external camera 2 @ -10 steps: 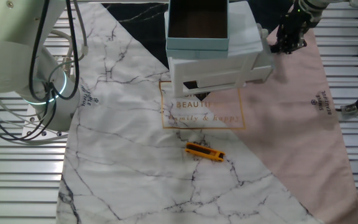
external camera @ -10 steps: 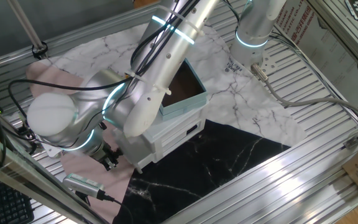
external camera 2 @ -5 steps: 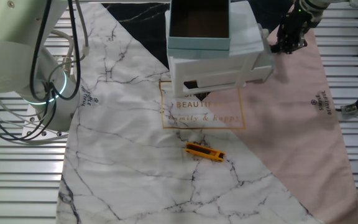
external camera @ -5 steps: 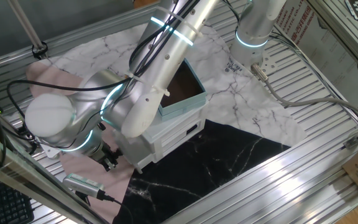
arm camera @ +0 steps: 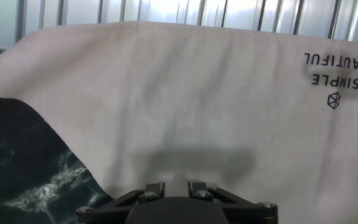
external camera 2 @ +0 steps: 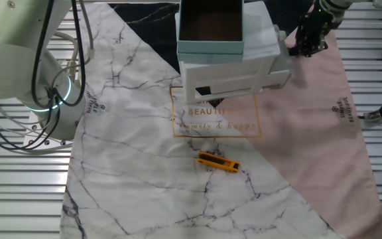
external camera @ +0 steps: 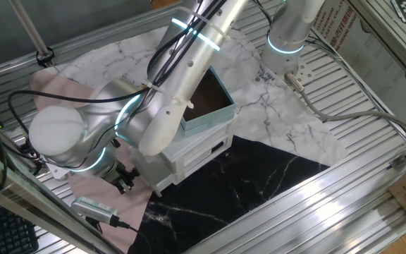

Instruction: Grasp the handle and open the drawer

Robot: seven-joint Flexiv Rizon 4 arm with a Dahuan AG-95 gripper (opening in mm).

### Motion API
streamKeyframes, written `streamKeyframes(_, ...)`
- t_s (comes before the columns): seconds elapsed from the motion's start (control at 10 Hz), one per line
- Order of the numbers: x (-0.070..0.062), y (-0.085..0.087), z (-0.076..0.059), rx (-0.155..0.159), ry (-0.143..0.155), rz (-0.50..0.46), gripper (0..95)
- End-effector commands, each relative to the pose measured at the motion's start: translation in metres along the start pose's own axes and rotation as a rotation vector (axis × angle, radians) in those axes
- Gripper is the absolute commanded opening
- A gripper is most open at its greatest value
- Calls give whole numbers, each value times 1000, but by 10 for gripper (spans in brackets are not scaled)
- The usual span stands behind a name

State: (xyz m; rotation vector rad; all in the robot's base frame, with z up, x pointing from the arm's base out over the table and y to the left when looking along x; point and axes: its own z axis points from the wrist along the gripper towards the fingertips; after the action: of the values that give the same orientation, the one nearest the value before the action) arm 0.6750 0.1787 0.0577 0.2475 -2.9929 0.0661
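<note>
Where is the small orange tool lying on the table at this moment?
In the other fixed view, the small flat orange tool lies on the white marble cloth, just below the gold "BEAUTIFUL" print and apart from the white cabinet.

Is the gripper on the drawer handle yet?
No. The gripper hangs over the pink cloth beside the cabinet.

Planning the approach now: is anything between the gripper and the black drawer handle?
No. The gripper hangs over the pink cloth beside the white cabinet, whose knobbed end faces it. The hand view shows only cloth.
</note>
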Motion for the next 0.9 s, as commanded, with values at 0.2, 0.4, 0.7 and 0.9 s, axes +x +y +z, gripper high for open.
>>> streamKeyframes(0.2,1,0,-1,-8,-7,-1,0)
streamKeyframes(0.4,0,0,-1,-10,-4,-2,0)
streamKeyframes(0.7,-3,0,-3,-8,-1,0,0)
streamKeyframes(0.9,-4,1,-4,-5,0,-1,0)
